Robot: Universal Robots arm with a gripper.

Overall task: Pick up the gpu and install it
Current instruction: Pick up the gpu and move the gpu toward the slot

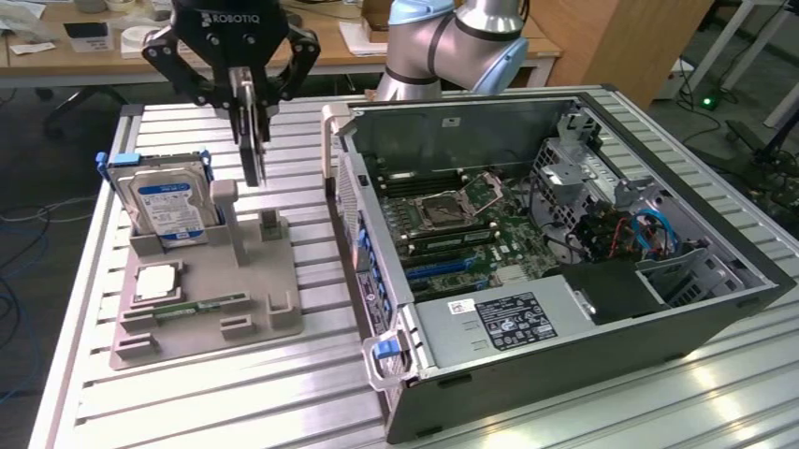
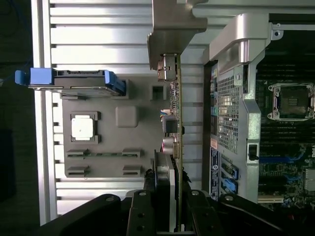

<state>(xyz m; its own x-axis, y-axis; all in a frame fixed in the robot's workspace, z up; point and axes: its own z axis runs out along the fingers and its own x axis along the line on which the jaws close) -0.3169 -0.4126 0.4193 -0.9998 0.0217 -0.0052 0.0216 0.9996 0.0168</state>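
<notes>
black two-finger gripper (image 1: 253, 98) clamps the thin dark gpu card (image 1: 254, 150) by its top edge. it hangs upright, probably to suit a slot, above the grey plastic holder tray (image 1: 175, 348), at nine o'clock of the open black computer case (image 1: 600, 351) in the exterior view.

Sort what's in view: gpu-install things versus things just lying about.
Job: thin dark gpu card with silver bracket, gripped in black tool; open black metal computer case.
Lying about: blue-labelled silver hard drive; square silver processor; slim green memory stick; beige plastic holder.

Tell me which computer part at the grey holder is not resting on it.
The gpu: the gripper holds this thin dark card upright above the holder. The hard drive and memory stick stand in their slots; the processor lies flat.
</notes>
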